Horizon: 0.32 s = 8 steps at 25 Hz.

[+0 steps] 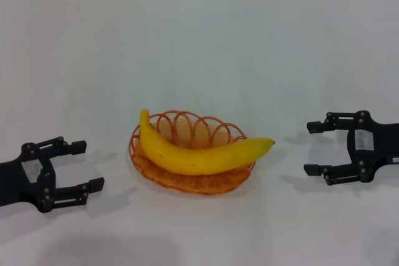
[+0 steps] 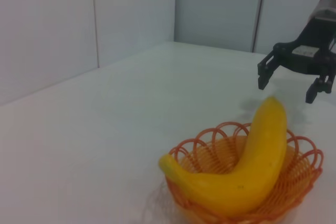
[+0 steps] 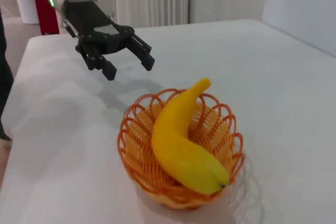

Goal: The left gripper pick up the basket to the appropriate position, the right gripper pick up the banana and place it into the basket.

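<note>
Head view: the banana (image 1: 202, 154) is lying in the basket (image 1: 215, 182) at lower centre of the frame, its ends overhanging the rim. The left gripper (image 1: 81, 166) is sitting at lower left, fingers spread, holding nothing. The right gripper (image 1: 319, 147) is sitting at right, fingers spread, well apart from the basket.

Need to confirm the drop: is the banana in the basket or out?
In. The banana lies across the basket, ends overhanging its rim; both tools stand apart, open.
</note>
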Available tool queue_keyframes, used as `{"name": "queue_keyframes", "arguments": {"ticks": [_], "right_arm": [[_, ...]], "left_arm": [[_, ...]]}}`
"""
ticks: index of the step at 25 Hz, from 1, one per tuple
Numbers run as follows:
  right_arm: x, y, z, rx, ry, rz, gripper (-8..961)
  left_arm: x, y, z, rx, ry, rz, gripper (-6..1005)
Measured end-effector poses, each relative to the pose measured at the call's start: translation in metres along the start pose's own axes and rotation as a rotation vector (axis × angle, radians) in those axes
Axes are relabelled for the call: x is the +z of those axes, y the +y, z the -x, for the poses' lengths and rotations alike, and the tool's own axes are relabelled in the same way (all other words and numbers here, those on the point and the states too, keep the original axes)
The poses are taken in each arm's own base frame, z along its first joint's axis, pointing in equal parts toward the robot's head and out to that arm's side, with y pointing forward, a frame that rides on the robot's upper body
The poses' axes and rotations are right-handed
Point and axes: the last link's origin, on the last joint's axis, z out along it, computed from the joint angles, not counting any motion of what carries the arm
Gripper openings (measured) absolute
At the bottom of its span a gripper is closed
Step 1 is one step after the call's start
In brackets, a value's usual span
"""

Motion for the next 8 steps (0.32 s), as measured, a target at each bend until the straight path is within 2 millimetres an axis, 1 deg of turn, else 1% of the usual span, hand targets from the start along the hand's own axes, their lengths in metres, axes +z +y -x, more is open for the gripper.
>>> {"name": "queue_keyframes", "arguments": {"ticks": [8], "right_arm": [[0.0049,0.0034,-0.0044,-0.007,-0.003,-0.001,821]], "left_arm": [[0.0044,0.0001,0.0002,-0.004,0.006,0.007,831]]}}
